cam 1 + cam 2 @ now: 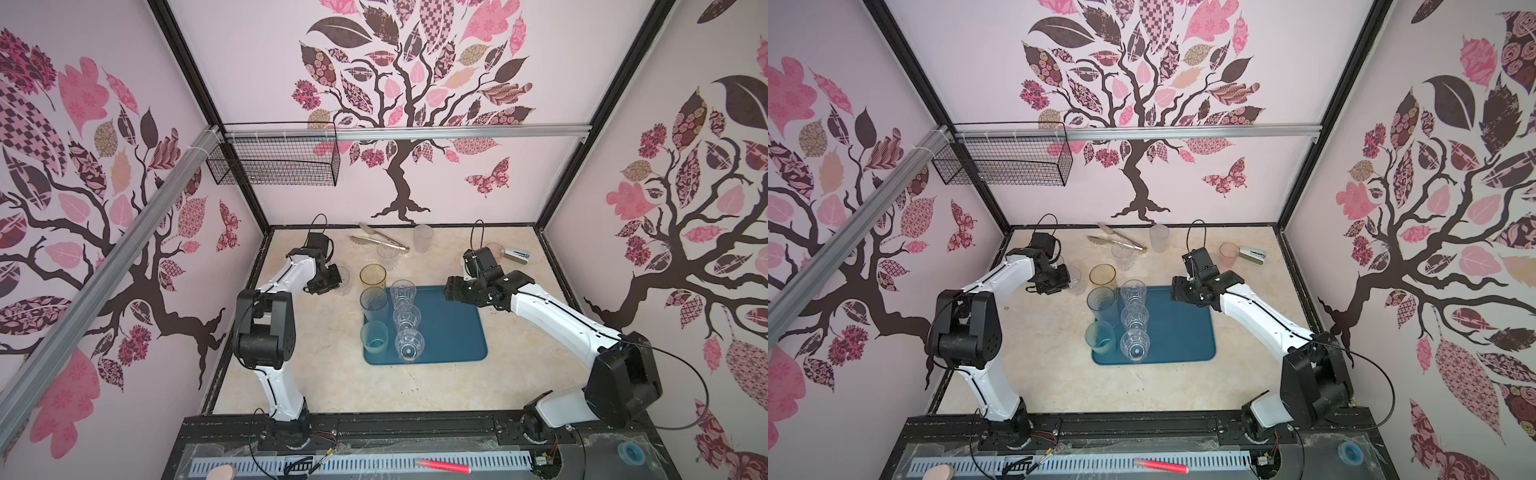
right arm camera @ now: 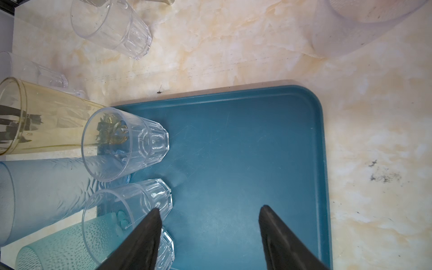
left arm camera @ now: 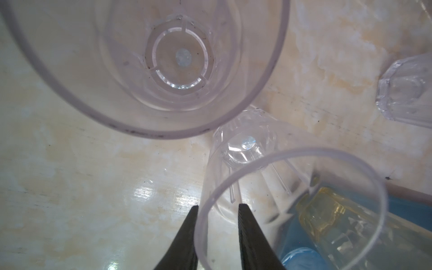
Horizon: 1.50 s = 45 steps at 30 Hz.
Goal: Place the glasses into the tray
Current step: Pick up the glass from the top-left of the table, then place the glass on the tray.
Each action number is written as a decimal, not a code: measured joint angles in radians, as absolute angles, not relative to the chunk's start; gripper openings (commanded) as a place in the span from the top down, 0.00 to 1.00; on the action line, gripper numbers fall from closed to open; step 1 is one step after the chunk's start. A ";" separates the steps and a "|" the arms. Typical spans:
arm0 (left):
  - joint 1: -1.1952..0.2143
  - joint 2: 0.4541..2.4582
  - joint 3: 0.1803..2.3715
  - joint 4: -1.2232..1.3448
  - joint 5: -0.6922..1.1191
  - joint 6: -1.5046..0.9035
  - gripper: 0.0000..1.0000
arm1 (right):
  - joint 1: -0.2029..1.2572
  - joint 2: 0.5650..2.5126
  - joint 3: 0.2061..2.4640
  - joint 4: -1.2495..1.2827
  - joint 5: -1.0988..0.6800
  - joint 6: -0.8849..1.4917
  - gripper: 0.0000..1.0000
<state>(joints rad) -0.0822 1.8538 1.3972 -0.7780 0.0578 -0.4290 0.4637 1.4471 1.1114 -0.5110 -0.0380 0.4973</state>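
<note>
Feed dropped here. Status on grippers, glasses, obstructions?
Left gripper closing, straddling clear glass rim, on table. Right gripper open, empty, over tray. Amber glass crowds the clear glass, tray side.

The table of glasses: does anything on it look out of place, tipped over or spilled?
Nothing is tipped or spilled; all the glasses stand upright. Two things do not belong among them: steel tongs lying at the back of the table, and a small stapler at the back right beside a pink glass.
</note>
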 measured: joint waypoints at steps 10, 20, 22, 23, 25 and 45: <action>-0.082 1.861 1.407 -0.783 0.051 -0.434 1.00 | 0.465 1.446 1.111 -0.511 -0.034 0.497 0.31; -0.082 1.656 1.406 -0.868 -0.007 -0.440 1.00 | 0.465 1.446 1.111 -0.513 -0.020 0.497 0.31; -0.083 1.578 1.407 -0.880 -0.027 -0.445 1.00 | 0.465 1.446 1.111 -0.516 -0.015 0.496 0.31; -0.086 1.541 1.411 -0.891 -0.039 -0.447 1.00 | 0.465 1.446 1.111 -0.517 -0.012 0.496 0.31; -0.103 1.492 1.438 -0.925 -0.069 -0.449 1.00 | 0.464 1.446 1.111 -0.519 -0.006 0.496 0.31; -0.751 1.881 1.921 -1.033 -0.076 -0.451 1.00 | 0.220 1.257 1.041 -0.527 0.041 0.532 0.31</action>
